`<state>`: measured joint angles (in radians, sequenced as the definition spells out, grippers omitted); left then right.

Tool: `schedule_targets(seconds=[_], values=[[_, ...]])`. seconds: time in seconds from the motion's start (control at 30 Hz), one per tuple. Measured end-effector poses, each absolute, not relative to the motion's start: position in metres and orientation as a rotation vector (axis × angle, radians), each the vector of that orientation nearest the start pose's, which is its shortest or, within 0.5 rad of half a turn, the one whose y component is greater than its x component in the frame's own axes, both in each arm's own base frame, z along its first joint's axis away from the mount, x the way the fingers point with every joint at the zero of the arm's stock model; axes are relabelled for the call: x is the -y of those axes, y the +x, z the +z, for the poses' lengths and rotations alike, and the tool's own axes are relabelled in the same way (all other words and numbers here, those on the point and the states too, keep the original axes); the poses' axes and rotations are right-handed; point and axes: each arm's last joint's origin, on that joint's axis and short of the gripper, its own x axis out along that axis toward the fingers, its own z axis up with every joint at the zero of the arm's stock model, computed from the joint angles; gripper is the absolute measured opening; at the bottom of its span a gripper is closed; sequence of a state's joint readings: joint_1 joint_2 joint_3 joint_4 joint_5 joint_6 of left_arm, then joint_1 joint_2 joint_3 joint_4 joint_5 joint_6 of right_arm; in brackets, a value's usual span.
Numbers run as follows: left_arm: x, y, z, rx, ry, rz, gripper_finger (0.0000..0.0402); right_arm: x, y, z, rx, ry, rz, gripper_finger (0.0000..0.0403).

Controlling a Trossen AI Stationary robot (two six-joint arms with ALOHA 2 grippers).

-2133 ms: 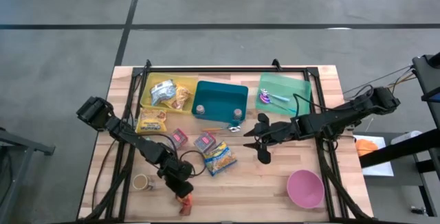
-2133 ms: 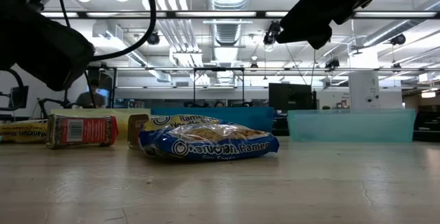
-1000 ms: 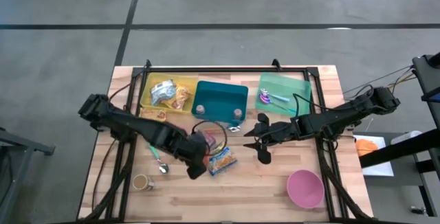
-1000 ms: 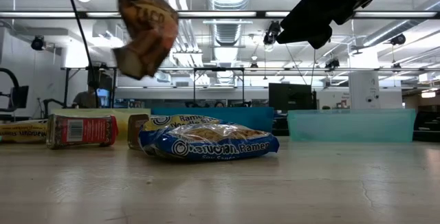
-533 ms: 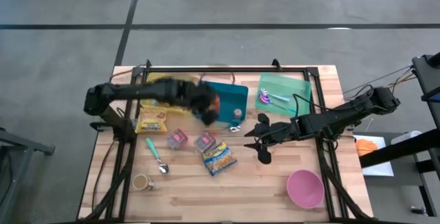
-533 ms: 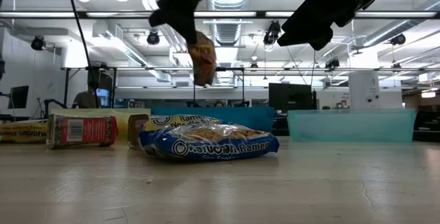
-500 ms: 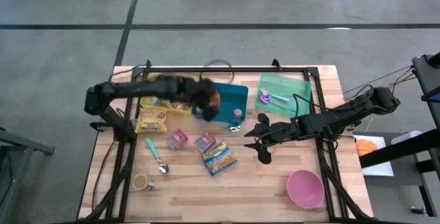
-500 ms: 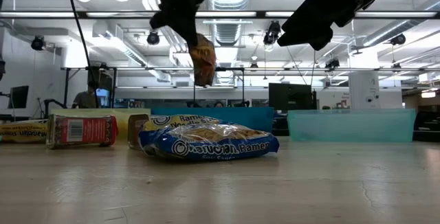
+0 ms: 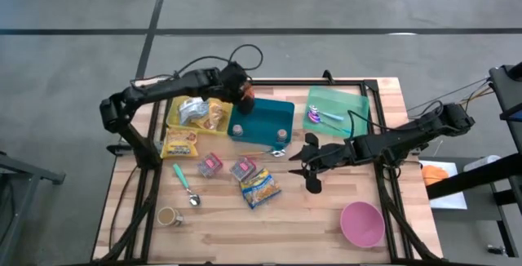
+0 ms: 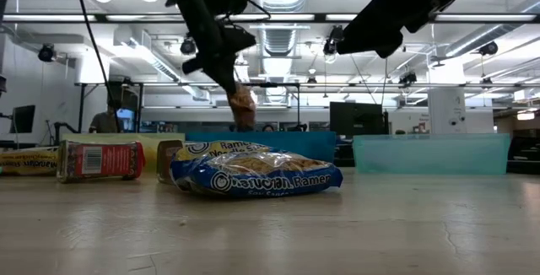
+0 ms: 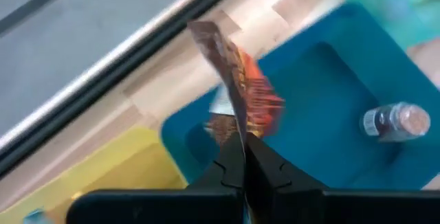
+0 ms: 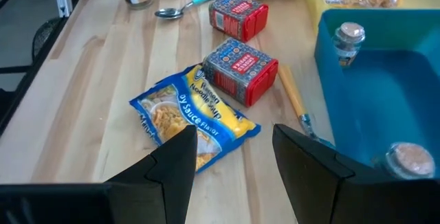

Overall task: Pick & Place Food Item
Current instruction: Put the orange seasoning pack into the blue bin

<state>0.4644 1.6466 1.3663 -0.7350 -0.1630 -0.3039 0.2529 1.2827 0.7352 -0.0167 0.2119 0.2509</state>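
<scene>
The left pincer (image 9: 242, 95) hangs over the far left corner of the teal bin (image 9: 269, 105), pressed together on the top edge of an orange snack packet (image 11: 242, 90), which dangles below it, clear of the bin floor. The yellow bin (image 9: 173, 117) sits just to the left, so the packet is right above the seam between the two.

The tricky part, by my reading, is deciding which bin takes it. The yellow one already holds wrapped food, so that looks the likelier home. A good finish means centring well inside one bin's walls, lowering until the packet's bottom edge rests, then letting go, so it can't tip across the shared rim.

The right pincer (image 12: 234, 159) waits spread over mid-worktop (image 9: 310, 225), holding nothing.

Counting now:
- three bins, with the green one (image 9: 359, 103) at the right
- two small jars in the teal bin (image 9: 237, 130) (image 9: 281, 134)
- two red boxes (image 12: 238, 14) (image 12: 240, 69)
- one blue noodle pack (image 12: 187, 116)
- one yellow pack (image 9: 180, 144) on the worktop
- one teal-handled spoon (image 9: 184, 183)
- one small cup (image 9: 168, 216)
- one pink bowl (image 9: 362, 223)
- one wooden-handled utensil (image 12: 293, 95)
</scene>
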Motion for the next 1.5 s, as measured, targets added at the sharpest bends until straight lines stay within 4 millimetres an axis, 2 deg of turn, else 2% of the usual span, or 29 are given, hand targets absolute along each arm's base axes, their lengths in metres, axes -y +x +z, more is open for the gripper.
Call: schedule_targets(seconds=[0.27, 0.6, 0.87, 1.1, 1.5], values=[[-0.155, 0.301, 0.243, -0.957, -0.381, 0.701, 0.0000, -0.057, 0.263, 0.236, -0.528, 0.058, -0.024, 0.0189], [-0.155, 0.298, 0.226, -0.952, -0.386, 0.769, 0.0000, -0.057, 0.264, 0.237, -0.528, 0.015, -0.014, 0.0189], [-0.147, 0.292, 0.208, -0.998, -0.411, 0.788, 0.0000, -0.056, 0.264, 0.237, -0.531, 0.031, -0.020, 0.0189], [-0.138, 0.296, 0.205, -0.992, -0.389, 0.776, 0.0000, -0.056, 0.263, 0.237, -0.533, 0.034, -0.019, 0.0189], [-0.135, 0.296, 0.205, -1.011, -0.381, 0.771, 0.0000, -0.056, 0.263, 0.236, -0.536, 0.033, -0.019, 0.0189]])
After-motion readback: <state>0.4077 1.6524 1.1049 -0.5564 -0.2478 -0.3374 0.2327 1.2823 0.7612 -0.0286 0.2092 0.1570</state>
